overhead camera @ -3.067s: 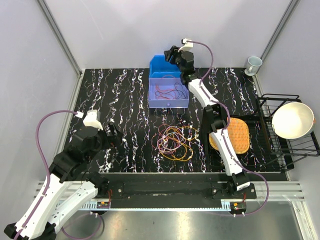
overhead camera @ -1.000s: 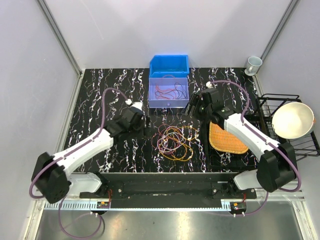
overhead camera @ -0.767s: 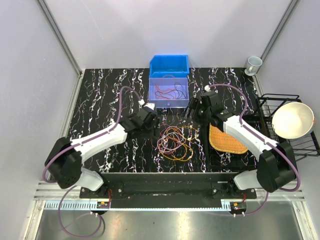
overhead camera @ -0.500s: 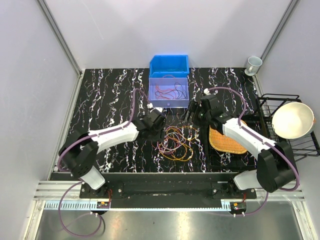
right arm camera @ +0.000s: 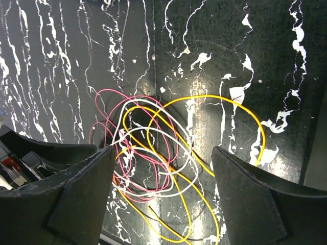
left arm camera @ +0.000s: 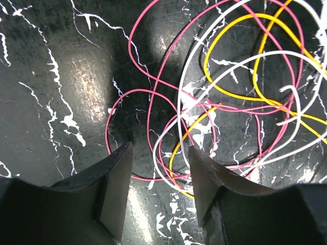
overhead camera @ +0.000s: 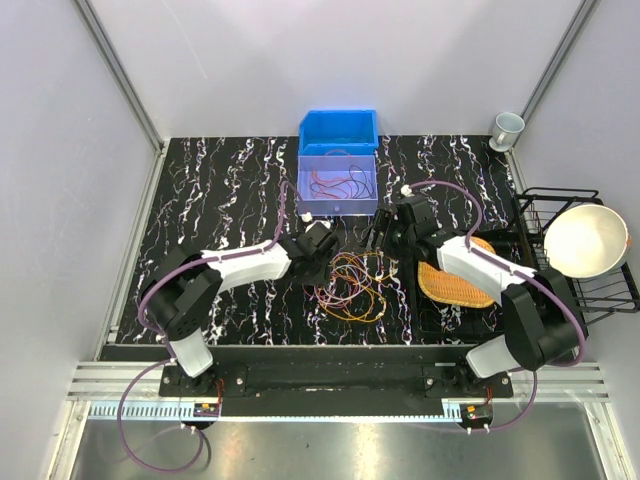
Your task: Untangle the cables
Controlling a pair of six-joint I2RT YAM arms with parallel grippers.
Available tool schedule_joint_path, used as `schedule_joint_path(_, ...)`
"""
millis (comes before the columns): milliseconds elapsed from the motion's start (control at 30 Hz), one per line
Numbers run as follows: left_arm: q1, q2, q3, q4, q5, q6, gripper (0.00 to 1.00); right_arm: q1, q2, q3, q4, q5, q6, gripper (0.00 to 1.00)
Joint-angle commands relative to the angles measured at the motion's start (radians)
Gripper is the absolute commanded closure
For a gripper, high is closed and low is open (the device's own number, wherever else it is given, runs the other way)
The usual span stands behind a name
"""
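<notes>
The cables (overhead camera: 349,285) lie as a loose tangle of pink, yellow and white loops on the black marbled table. My left gripper (overhead camera: 319,268) hangs low over the tangle's left edge. In the left wrist view the left gripper (left arm camera: 159,150) is partly open, with pink, white and yellow cables (left arm camera: 179,153) lying on the table between its fingers (left arm camera: 116,189), unclamped. My right gripper (overhead camera: 383,238) hovers at the tangle's upper right. In the right wrist view the right gripper (right arm camera: 163,153) stands wide open above the cables (right arm camera: 153,158), touching nothing.
A clear box (overhead camera: 372,195) behind the tangle holds a few more thin wires, with a blue bin (overhead camera: 338,126) behind it. An orange woven mat (overhead camera: 462,283) lies to the right. A black dish rack (overhead camera: 590,292) with a white bowl (overhead camera: 585,240) and a cup (overhead camera: 507,128) stand further right.
My left arm has swung right to the tangle's left edge and its jaws have narrowed. My right gripper has come from the blue bin down beside the tangle.
</notes>
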Motion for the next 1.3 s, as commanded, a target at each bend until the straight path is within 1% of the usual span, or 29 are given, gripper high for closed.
schedule_joint_path(0, -0.007, 0.01, 0.037, 0.044, -0.002, -0.006, 0.52, 0.009, 0.026, 0.013, 0.049, -0.024, -0.018, 0.18)
schedule_joint_path(133, -0.012, 0.013, 0.031, 0.043, -0.001, -0.012, 0.57, 0.009, 0.039, 0.019, 0.051, -0.024, -0.02, 0.18)
schedule_joint_path(167, -0.012, 0.013, 0.028, 0.043, 0.001, -0.015, 0.62, 0.009, 0.042, 0.021, 0.049, -0.027, -0.02, 0.18)
schedule_joint_path(233, -0.013, 0.011, 0.022, 0.044, 0.004, -0.022, 0.68, 0.008, 0.045, 0.022, 0.051, -0.027, -0.02, 0.18)
schedule_joint_path(267, -0.015, 0.013, 0.02, 0.043, 0.001, -0.023, 0.75, 0.009, 0.049, 0.022, 0.051, -0.025, -0.02, 0.18)
schedule_joint_path(367, -0.016, 0.01, 0.013, 0.04, -0.005, -0.031, 0.87, 0.009, 0.057, 0.027, 0.049, -0.027, -0.02, 0.18)
schedule_joint_path(400, -0.016, 0.008, 0.013, 0.035, -0.008, -0.034, 0.95, 0.009, 0.06, 0.027, 0.049, -0.027, -0.02, 0.18)
schedule_joint_path(467, -0.018, 0.001, 0.014, 0.017, -0.025, -0.037, 1.0, 0.009, 0.065, 0.03, 0.048, -0.028, -0.02, 0.18)
schedule_joint_path(600, -0.023, -0.038, 0.051, -0.04, -0.06, -0.023, 1.0, 0.009, 0.081, 0.038, 0.047, -0.035, -0.02, 0.18)
schedule_joint_path(733, -0.024, -0.13, 0.117, -0.112, -0.099, 0.008, 1.0, 0.009, 0.089, 0.042, 0.047, -0.038, -0.023, 0.19)
schedule_joint_path(967, -0.024, -0.272, 0.321, -0.305, -0.194, 0.09, 1.0, 0.009, 0.089, 0.041, 0.049, -0.038, -0.023, 0.2)
schedule_joint_path(1067, -0.024, -0.318, 0.345, -0.335, -0.198, 0.103, 1.0, 0.009, 0.091, 0.042, 0.049, -0.036, -0.023, 0.2)
schedule_joint_path(1133, -0.024, -0.345, 0.332, -0.338, -0.189, 0.095, 1.0, 0.009, 0.089, 0.042, 0.049, -0.038, -0.024, 0.2)
schedule_joint_path(1167, -0.024, -0.349, 0.303, -0.338, -0.183, 0.083, 0.99, 0.008, 0.092, 0.041, 0.049, -0.038, -0.023, 0.2)
schedule_joint_path(1233, -0.024, -0.355, 0.269, -0.339, -0.157, 0.071, 0.64, 0.008, 0.089, 0.041, 0.049, -0.036, -0.023, 0.2)
schedule_joint_path(1267, -0.024, -0.358, 0.226, -0.338, -0.149, 0.049, 0.49, 0.008, 0.091, 0.041, 0.047, -0.038, -0.023, 0.2)
